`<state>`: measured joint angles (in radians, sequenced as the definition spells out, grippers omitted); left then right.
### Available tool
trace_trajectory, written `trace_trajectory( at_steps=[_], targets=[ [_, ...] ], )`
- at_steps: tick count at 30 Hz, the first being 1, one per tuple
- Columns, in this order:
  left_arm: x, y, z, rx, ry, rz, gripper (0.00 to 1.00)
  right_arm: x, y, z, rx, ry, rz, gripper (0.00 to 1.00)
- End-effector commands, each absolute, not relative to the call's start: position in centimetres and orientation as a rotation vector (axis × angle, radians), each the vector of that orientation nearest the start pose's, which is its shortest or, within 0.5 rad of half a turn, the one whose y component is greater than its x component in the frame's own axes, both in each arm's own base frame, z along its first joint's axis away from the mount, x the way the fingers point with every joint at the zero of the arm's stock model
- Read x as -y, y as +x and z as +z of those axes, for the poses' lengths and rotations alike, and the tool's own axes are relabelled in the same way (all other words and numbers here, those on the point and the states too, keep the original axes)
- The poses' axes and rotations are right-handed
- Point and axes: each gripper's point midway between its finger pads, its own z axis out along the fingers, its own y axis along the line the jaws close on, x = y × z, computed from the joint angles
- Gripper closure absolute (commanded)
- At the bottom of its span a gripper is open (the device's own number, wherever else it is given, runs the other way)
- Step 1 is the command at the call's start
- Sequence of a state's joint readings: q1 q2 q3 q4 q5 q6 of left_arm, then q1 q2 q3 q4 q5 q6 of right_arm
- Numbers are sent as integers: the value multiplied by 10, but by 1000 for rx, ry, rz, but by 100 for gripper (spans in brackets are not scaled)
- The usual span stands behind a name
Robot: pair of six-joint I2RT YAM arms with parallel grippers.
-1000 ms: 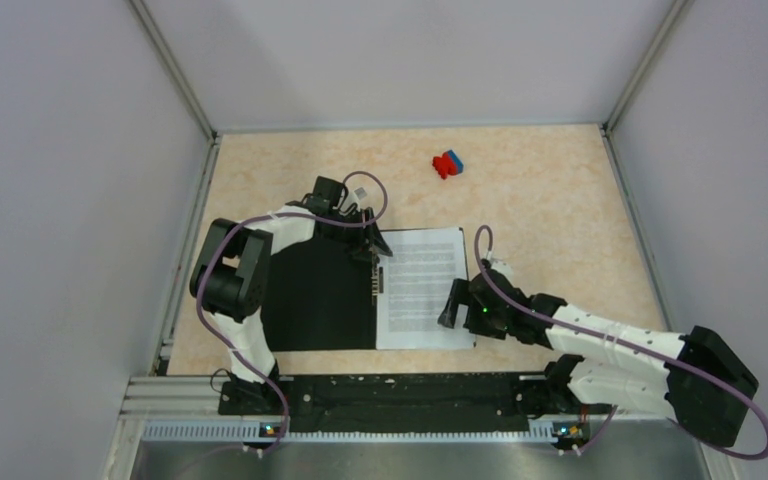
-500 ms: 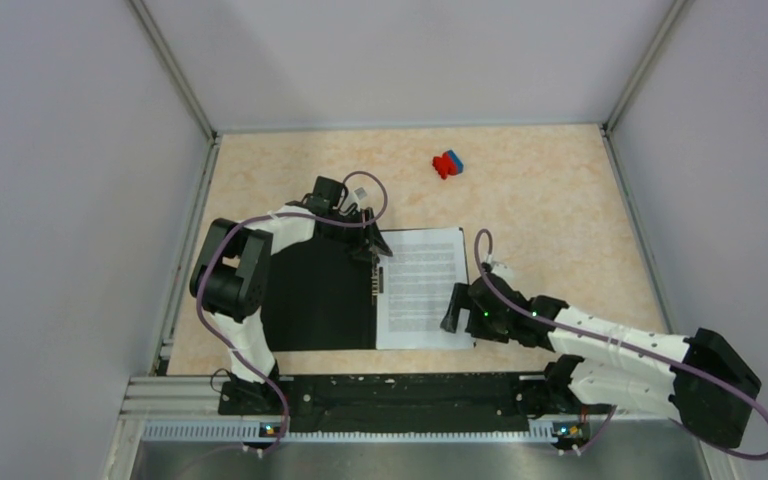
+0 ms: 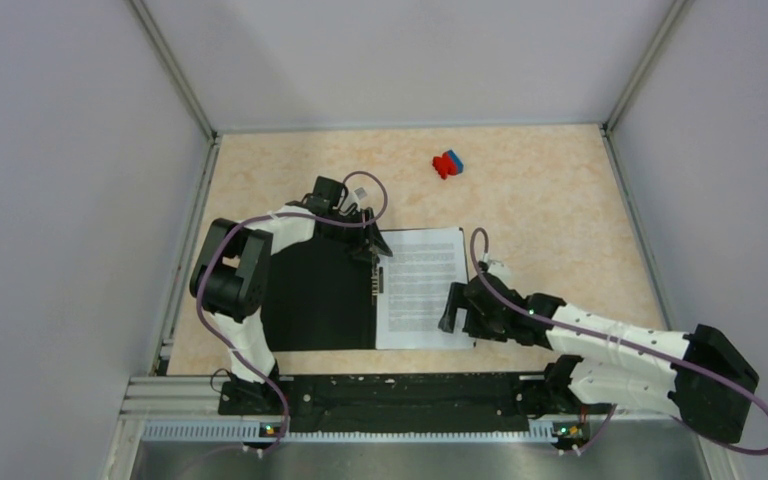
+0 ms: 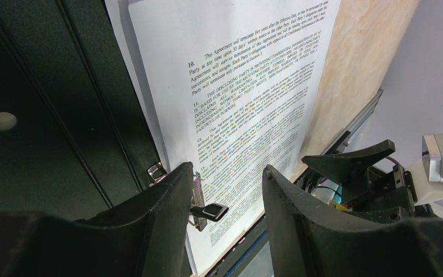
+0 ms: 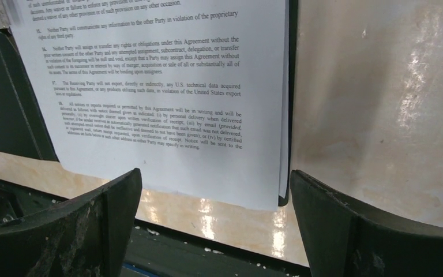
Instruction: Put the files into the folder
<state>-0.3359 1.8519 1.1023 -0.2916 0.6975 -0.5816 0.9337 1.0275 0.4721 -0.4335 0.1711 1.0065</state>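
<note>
The folder [image 3: 320, 295] lies open on the table, black inside up. The files [image 3: 422, 285], white sheets of black text, lie on its right half. My left gripper [image 3: 378, 255] is open over the top of the spine. In the left wrist view its jaws [image 4: 228, 170] stand apart above the files [image 4: 236, 75], with a metal clip lever [image 4: 207, 210] beside the left finger. My right gripper [image 3: 451, 306] is open at the files' lower right edge. In the right wrist view its jaws [image 5: 216, 176] stand wide apart over the near corner of the files [image 5: 161, 86].
A small red-and-blue object [image 3: 448, 163] lies at the back of the table. Grey walls enclose the table on three sides. A black rail [image 3: 400, 390] runs along the near edge by the arm bases. Bare tabletop [image 5: 380, 115] lies right of the folder.
The right wrist has shifted very slightly by the files' right edge. The left arm, the files and the folder have not moved.
</note>
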Motion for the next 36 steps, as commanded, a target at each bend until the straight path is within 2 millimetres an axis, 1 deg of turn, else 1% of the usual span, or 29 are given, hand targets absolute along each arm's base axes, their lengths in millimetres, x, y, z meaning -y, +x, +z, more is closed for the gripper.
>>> trace_trajectory(
  at_steps=[1,8,15,19,24,27,31,36],
  targets=[
    [252,322,67,-2694,-43,-1228,47,-219,146,58,-2583,142,610,1],
    [253,322,68,-2692,-41,-1230,47,-222,146,55,-2590,146,616,1],
    [253,322,67,-2692,-40,-1231,47,-231,146,56,-2592,134,642,1],
    [253,321,67,-2693,-38,-1231,47,-225,148,57,-2578,152,613,1],
    [252,321,67,-2693,-38,-1230,47,-211,151,66,-2543,171,564,1],
    [253,321,66,-2694,-40,-1232,47,-211,148,60,-2564,170,559,1],
    [253,321,67,-2692,-39,-1234,47,-220,143,51,-2600,155,604,1],
    [253,321,67,-2693,-38,-1232,47,-222,141,45,-2613,147,599,1]
  ],
)
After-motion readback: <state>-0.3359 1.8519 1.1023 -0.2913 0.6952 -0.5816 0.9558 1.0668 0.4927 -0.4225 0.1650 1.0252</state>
